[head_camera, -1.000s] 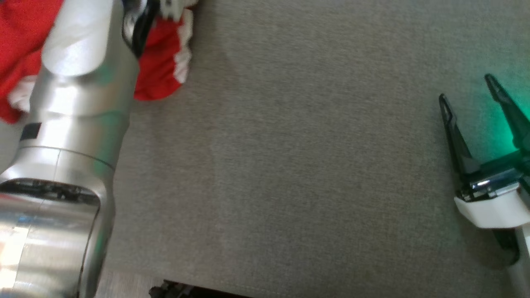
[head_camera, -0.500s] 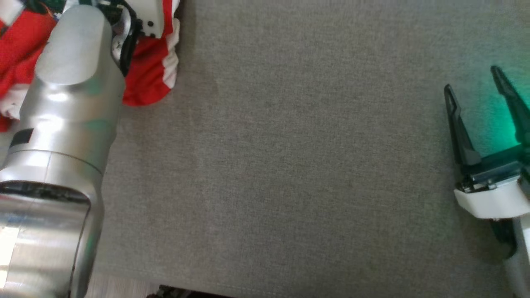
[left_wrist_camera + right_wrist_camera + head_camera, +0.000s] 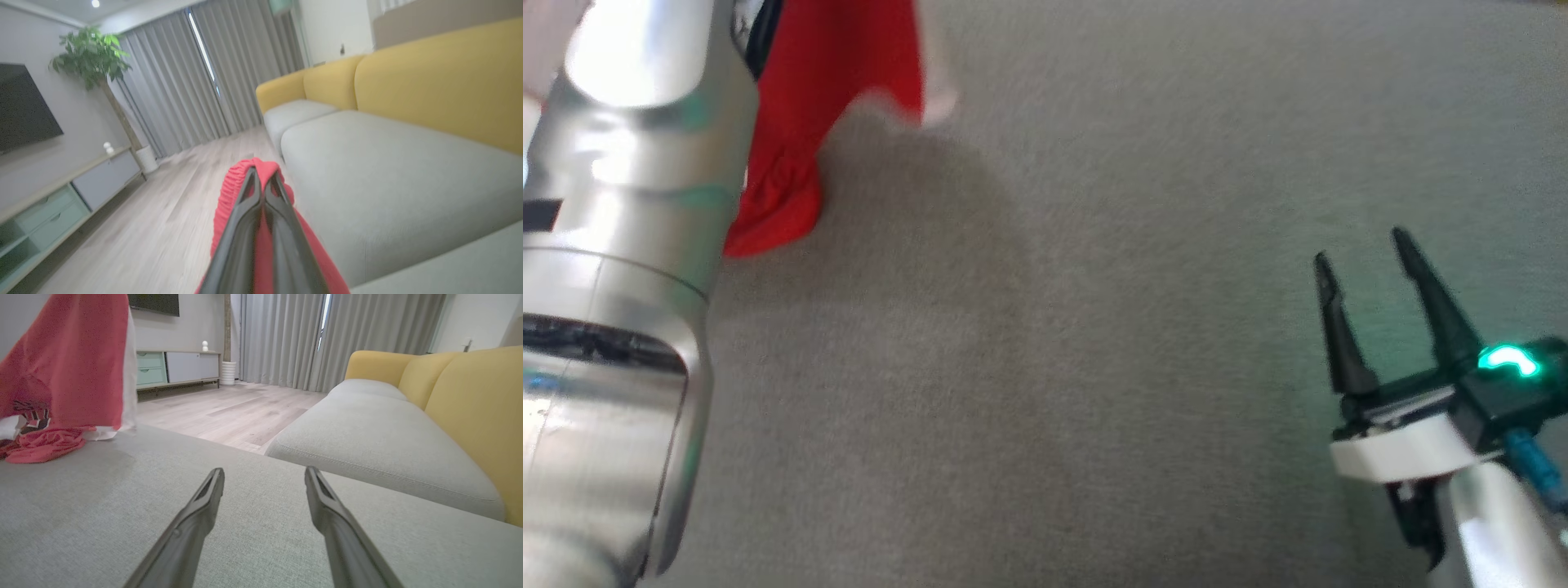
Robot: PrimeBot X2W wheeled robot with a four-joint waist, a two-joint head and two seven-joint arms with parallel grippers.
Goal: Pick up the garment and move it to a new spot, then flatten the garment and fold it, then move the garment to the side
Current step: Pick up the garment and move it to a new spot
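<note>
Lifting garment [image 3: 833,73]: my left gripper [image 3: 263,176] just clamped onto it; pickup underway.
My right gripper [image 3: 1361,247]: fingers apart, idle.

Red garment [image 3: 833,73] cut by top edge, partly behind left forearm [image 3: 629,204], hem blurred

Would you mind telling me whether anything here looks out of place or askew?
Nothing looks damaged or spilled. The red garment hangs bunched from the shut left gripper, its lower end crumpled on the grey cushion, as expected mid-pickup. The right gripper is open and empty.
</note>
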